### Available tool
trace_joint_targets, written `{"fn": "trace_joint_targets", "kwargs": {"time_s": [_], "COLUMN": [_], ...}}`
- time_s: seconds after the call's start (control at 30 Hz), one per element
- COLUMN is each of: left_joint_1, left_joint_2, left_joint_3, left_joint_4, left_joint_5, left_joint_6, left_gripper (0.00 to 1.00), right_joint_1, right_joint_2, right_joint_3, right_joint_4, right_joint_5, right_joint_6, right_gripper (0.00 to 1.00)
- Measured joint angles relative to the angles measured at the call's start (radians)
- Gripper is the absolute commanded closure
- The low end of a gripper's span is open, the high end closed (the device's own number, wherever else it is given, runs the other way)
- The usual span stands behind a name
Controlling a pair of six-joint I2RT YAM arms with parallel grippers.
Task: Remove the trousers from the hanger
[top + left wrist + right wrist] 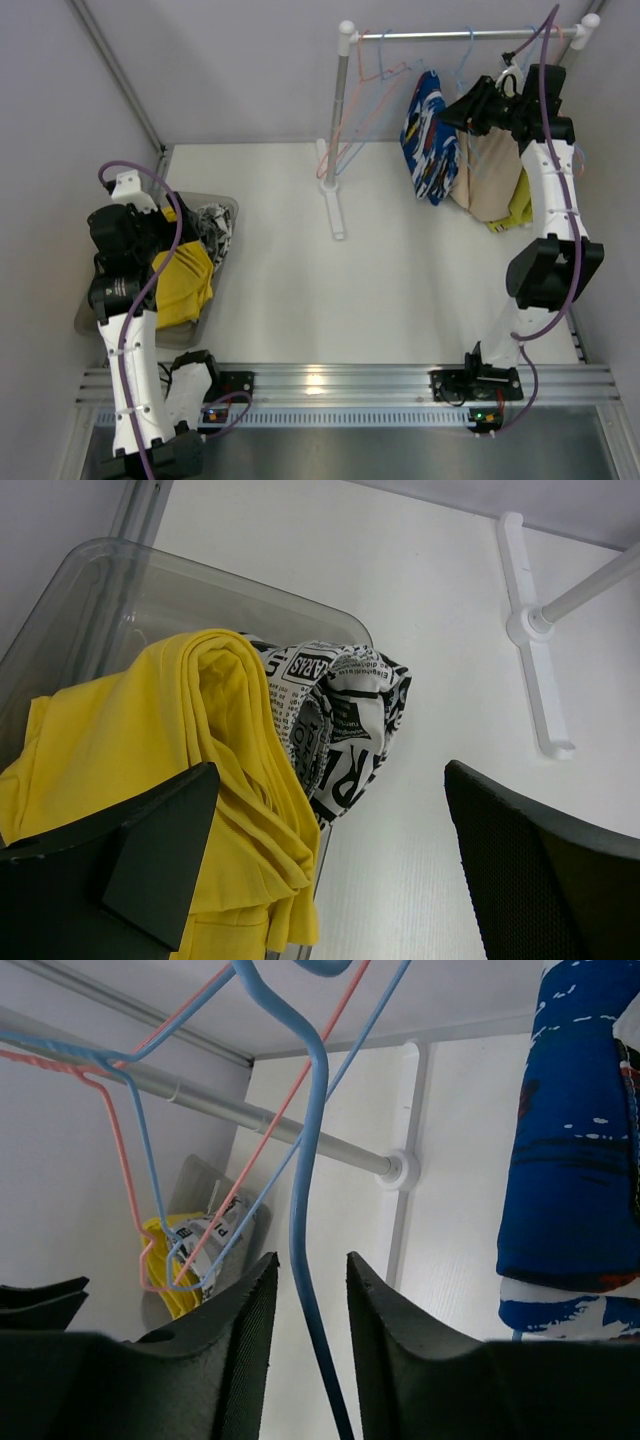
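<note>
The blue trousers with white and red patches (430, 135) hang on a blue hanger from the rail; they also show in the right wrist view (580, 1140). My right gripper (312, 1260) is closing, its fingers either side of the blue hanger's wire (308, 1190) without pinching it; from above it (464, 108) sits just right of the blue trousers. The bright yellow trousers (150, 740) and the black-and-white print trousers (340, 710) lie in a clear bin (110, 590). My left gripper (330, 820) is open and empty above the bin's right edge.
A beige cloth (490, 175) and an olive-yellow cloth (520, 205) hang right of the blue trousers, behind my right arm. Empty pink and blue hangers (375, 70) hang at the rail's left end. The white rack post (338, 130) and its foot (535, 630) stand mid-table.
</note>
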Motion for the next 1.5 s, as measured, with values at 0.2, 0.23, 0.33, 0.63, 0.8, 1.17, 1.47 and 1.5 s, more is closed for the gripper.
{"fn": "trace_joint_targets", "kwargs": {"time_s": [0.2,0.23,0.33,0.63,0.8,1.17,1.47,1.5], "left_joint_1": [0.000,0.000,0.000,0.000,0.000,0.000,0.000,0.000], "left_joint_2": [0.000,0.000,0.000,0.000,-0.001,-0.048,-0.057,-0.058], "left_joint_3": [0.000,0.000,0.000,0.000,0.000,-0.010,-0.012,-0.012], "left_joint_4": [0.000,0.000,0.000,0.003,0.019,0.124,0.209,0.222], "left_joint_5": [0.000,0.000,0.000,0.008,0.037,0.086,0.113,0.118], "left_joint_6": [0.000,0.000,0.000,0.002,0.005,0.008,0.008,0.010], "left_gripper": [0.01,0.01,0.01,0.01,0.01,0.01,0.01,0.01], "right_joint_1": [0.001,0.001,0.002,0.002,0.000,-0.002,-0.002,-0.003], "right_joint_2": [0.018,0.019,0.019,0.018,0.018,-0.005,-0.099,-0.115], "right_joint_3": [0.000,0.000,0.000,-0.009,-0.028,-0.028,-0.048,-0.056], "right_joint_4": [0.034,0.039,0.062,0.142,0.257,0.411,0.491,0.497], "right_joint_5": [-0.027,-0.032,-0.057,-0.097,-0.108,-0.129,-0.142,-0.142], "right_joint_6": [0.042,0.044,0.049,0.142,0.255,0.472,0.531,0.533], "right_gripper": [0.90,0.95,1.00,1.00,1.00,1.00,1.00,1.00]}}
